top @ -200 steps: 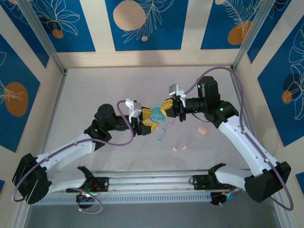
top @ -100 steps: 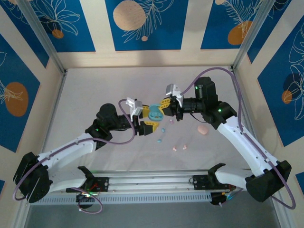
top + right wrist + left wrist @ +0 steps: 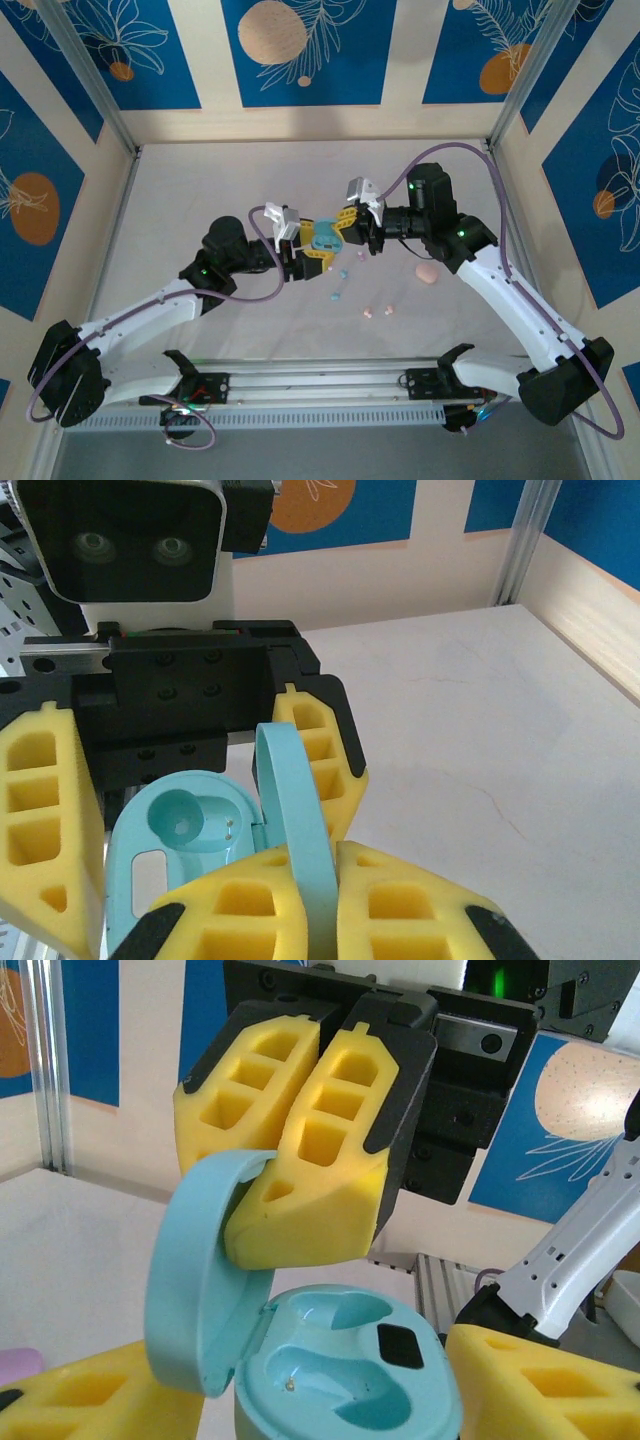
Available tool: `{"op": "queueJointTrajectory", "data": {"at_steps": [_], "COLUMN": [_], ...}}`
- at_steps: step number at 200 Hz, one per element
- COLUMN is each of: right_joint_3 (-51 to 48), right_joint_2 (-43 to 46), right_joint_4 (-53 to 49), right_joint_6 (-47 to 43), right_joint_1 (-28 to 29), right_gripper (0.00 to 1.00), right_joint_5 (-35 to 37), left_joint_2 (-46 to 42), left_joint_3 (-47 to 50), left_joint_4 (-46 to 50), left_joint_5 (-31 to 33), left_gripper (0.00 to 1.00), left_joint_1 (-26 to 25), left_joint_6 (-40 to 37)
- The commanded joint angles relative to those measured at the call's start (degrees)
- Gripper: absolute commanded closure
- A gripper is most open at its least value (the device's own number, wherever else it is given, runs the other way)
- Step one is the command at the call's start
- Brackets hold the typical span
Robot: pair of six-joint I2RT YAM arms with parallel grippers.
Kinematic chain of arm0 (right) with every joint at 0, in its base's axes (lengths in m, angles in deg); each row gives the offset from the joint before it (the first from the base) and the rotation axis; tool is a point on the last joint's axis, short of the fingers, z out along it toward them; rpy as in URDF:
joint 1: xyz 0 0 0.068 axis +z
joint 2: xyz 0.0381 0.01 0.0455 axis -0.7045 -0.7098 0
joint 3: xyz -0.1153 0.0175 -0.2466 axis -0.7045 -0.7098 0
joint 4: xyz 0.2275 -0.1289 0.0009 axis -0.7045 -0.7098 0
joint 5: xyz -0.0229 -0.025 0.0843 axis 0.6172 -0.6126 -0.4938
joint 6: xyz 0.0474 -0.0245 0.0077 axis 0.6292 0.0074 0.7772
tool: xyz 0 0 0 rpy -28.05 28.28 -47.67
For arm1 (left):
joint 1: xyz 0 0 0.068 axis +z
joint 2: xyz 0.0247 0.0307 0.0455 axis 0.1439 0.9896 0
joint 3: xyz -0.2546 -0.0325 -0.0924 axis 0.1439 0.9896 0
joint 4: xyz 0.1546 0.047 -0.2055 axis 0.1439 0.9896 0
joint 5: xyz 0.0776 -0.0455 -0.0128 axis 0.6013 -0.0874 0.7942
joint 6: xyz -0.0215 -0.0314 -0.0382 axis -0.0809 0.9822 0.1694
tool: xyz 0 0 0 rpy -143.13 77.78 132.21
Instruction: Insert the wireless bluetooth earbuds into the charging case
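Case [image 3: 323, 237]: centre of top view, off table [image 3: 200, 190], nudged up-left since a second ago.
Lid [image 3: 195, 1270]: open, pinched in closed right gripper [image 3: 275, 1190].
Base: between left gripper's open fingers.
Sockets: empty.
Earbuds [image 3: 343, 272]: loose on table, lower right of case.
Loading likely needs right gripper freed.

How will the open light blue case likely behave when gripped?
The light blue case looks like glossy hard plastic, so probably stiff but slippery. Its lid, pinched by the right gripper, hangs on a small hinge, likely the weak point if twisted. Its rounded base, between the left gripper's open fingers, might slip.
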Motion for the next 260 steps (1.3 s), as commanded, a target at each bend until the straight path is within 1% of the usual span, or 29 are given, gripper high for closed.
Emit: {"op": "queueJointTrajectory", "data": {"at_steps": [1, 35, 49, 57, 96, 206, 223, 245, 260], "right_joint_3": [-0.4, -0.3, -0.3, -0.3, -0.5, -1.9, -2.2, -2.3, -2.3], "right_joint_2": [1.2, 1.1, 1.1, 1.0, 1.1, 2.0, 2.4, 2.6, 2.6], "right_joint_4": [1.0, 1.0, 1.0, 0.9, 0.7, 2.2, 2.9, 3.1, 3.1], "right_joint_6": [-0.2, 0.4, 0.3, 0.2, -0.4, -1.3, -0.8, -0.5, -0.2], "right_joint_1": [0.4, 0.2, 0.2, 0.2, 0.4, 0.5, 0.4, 0.3, 0.2], "right_gripper": [0.96, 0.96, 0.96, 0.96, 0.96, 0.95, 0.95, 0.95, 0.95], "right_joint_5": [-0.1, -0.8, -0.9, -0.9, -0.8, -1.0, -1.0, -1.0, -1.0], "left_joint_2": [0.2, -0.3, -0.5, -0.5, 0.1, 0.4, 0.5, 0.5, 0.5], "left_joint_3": [-2.1, -1.9, -1.8, -1.8, -1.7, -2.6, -3.1, -3.4, -3.4], "left_joint_4": [1.5, 2.1, 2.1, 2.0, -0.3, 0.3, 1.5, 3.1, 3.7], "left_joint_5": [-0.9, -1.3, -0.4, -0.2, 0.1, -0.2, -0.8, -1.1, -1.1], "left_gripper": [0.33, 0.33, 0.38, 0.39, 0.37, 0.35, 0.37, 0.44, 0.45], "left_joint_1": [-0.5, -0.6, -0.6, -0.6, -0.6, -0.7, -0.7, -0.7, -0.8], "left_joint_6": [-1.9, -3.3, -3.3, -3.3, -1.0, -0.6, -1.1, -1.9, -2.5]}}
